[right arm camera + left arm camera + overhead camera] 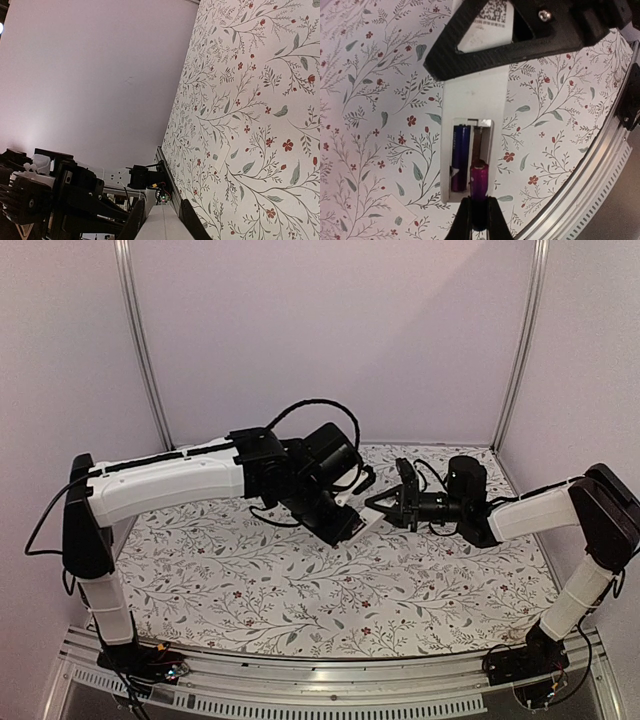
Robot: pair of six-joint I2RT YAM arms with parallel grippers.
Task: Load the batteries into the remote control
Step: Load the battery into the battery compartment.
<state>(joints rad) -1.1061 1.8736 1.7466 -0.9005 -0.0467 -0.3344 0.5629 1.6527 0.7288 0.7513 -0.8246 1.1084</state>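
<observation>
At the near edge, on my overhead feed, both arm bases sit by the metal rail (330, 680), and the arms reach in to meet above the middle of the flowered cloth (300, 600). Through the left wrist camera I see the left gripper (478, 212) pinched narrowly on a magenta battery (479, 181), its fingers clamped on the near end. That battery's far end is inside the open compartment of the remote control (475, 97), in the slot on the right of that view; whether it lies flat I cannot tell. Just beside it a blue-violet battery (460, 152) sits in the other slot. The remote control is white, held off the table, with a printed code label toward its far end. There the right gripper (161, 216) grips it, fingers closed against its front and back faces. On the cloth lies a pale flat piece (220, 154), and behind everything stands the plain wall (330, 330).
</observation>
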